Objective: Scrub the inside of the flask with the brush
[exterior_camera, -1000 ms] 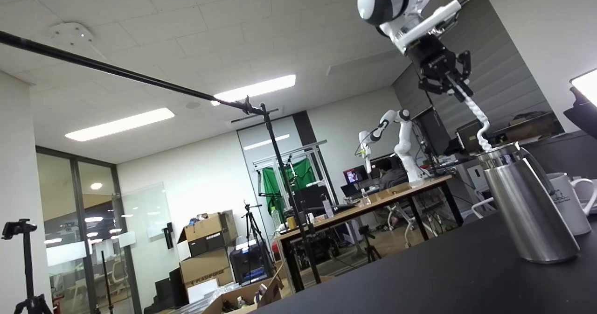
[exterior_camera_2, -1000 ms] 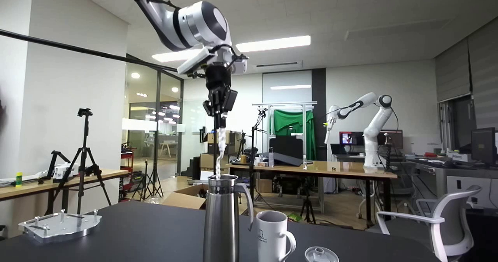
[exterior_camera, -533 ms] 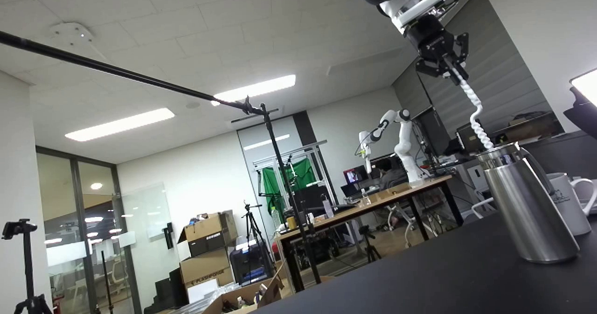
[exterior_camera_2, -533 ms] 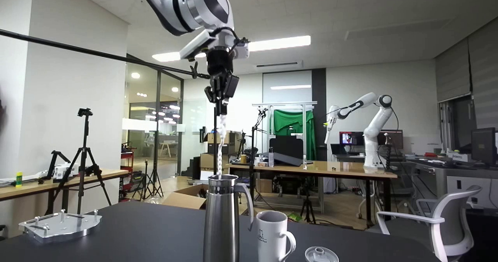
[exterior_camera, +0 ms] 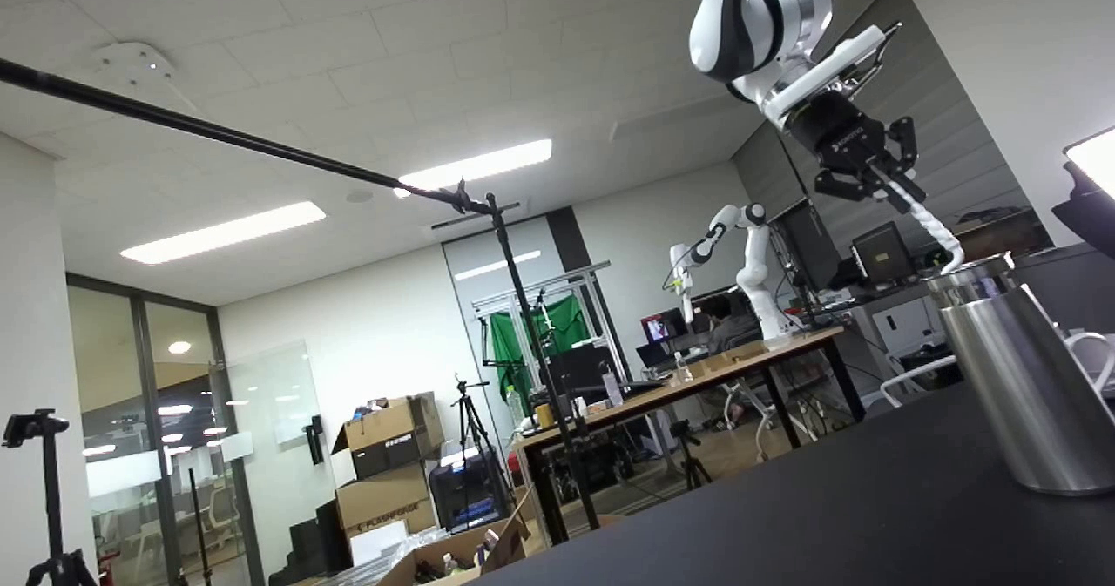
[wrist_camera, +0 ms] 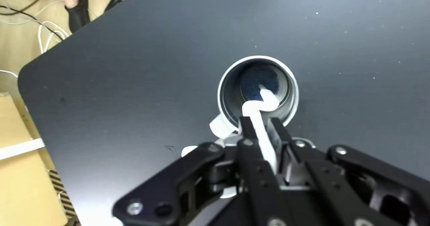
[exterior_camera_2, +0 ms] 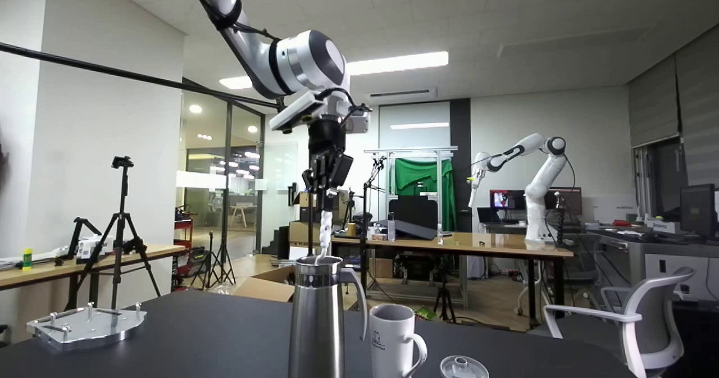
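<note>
Holds the white, twisted brush [exterior_camera_2: 325, 231] tight in the clenched gripper [wrist_camera: 260, 119], pointing down through the mouth of the flask [exterior_camera_2: 317, 327], set upright or nearly so on the dark table [exterior_camera_2: 224, 338]. Looks like the scrubbing step proper. Shows a sharp bend near the rim in the wrist view, and so may buckle under a harder downward push, wandering off the wall instead of rubbing it. Could also twist or slip between the fingers [wrist_camera: 248, 128], being thin and likely to be loaded from the side. Risks dragging or tipping the flask through sideways pressure on the rim, given a tall, narrow shape unsupported by any visible hand or clamp. Might then knock the white mug [exterior_camera_2: 393, 355], placed just beside the flask's handle. Cannot tell about contact between brush tip and flask floor, unclear even in the wrist view. Threatens to bump fingers against the rim on going lower, or to pull the brush clear of the mouth on rising too far; calls for short, centred strokes along the flask's axis
</note>
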Controlling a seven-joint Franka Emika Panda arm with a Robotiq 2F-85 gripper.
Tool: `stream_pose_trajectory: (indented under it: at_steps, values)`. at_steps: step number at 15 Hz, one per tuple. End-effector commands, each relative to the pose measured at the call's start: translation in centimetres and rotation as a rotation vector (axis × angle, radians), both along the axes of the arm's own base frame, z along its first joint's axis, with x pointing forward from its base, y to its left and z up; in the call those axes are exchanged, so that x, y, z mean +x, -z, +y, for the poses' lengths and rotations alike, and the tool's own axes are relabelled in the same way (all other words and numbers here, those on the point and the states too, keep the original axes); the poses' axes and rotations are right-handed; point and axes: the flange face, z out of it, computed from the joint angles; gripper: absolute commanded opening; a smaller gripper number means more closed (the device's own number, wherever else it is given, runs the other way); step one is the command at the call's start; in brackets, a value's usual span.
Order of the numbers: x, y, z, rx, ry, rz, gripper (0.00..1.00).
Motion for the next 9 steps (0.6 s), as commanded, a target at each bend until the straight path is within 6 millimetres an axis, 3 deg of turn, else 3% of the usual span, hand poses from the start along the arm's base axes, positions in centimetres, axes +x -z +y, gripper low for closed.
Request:
stream_pose_trajectory:
  at_steps: [1, 3, 5, 7, 9]
  values:
    - [-1.4, -6.9, 1.6, -0.095, -0.041, 0.009, 0.04]
    - [-2.2, -10.3, 2.2, -0.114, -0.074, -0.029, 0.04]
    - [-2.1, -11.6, 2.1, -0.079, -0.067, -0.069, 0.04]
    - [-1.9, -11.1, 1.5, -0.043, -0.052, -0.087, 0.04]
    - [-1.6, -9.0, 0.6, -0.009, -0.024, -0.091, 0.04]
